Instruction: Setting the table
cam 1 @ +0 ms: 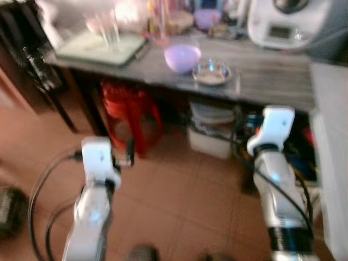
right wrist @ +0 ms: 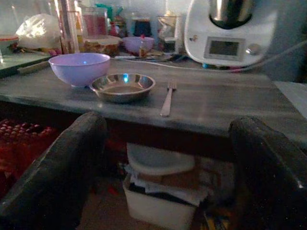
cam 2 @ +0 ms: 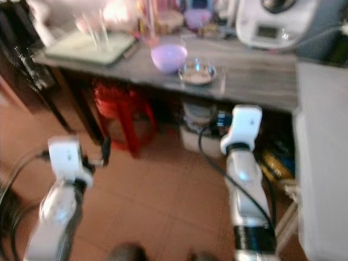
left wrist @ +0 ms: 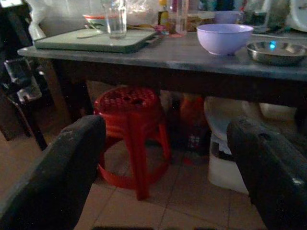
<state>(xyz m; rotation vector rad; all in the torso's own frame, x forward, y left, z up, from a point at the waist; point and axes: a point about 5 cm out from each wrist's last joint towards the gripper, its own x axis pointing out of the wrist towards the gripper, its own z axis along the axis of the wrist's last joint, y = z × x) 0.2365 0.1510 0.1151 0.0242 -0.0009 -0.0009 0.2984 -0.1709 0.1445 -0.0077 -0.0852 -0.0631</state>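
Observation:
A grey table [cam 1: 272, 76] stands ahead of me. On it sit a purple bowl [cam 1: 182, 57], a shallow steel dish [cam 1: 211, 72] beside it, and a fork [right wrist: 167, 98] just right of the dish. A drinking glass [left wrist: 115, 19] stands on a green tray [cam 1: 100, 49] at the table's left end. My left gripper [left wrist: 168, 127] is open and holds nothing, in front of the table, a little above the height of its top, and facing it. My right gripper [right wrist: 170, 124] is also open and holds nothing, a little above the height of the table's top and facing the dish and fork.
A red plastic stool [cam 1: 128, 111] and a white box [cam 1: 209, 136] with stacked things sit under the table. A white kitchen appliance [cam 1: 288, 22] and several jars crowd the back. A pale counter [cam 1: 329, 136] rises at right, dark furniture [cam 1: 27, 60] at left. The floor is brown tile.

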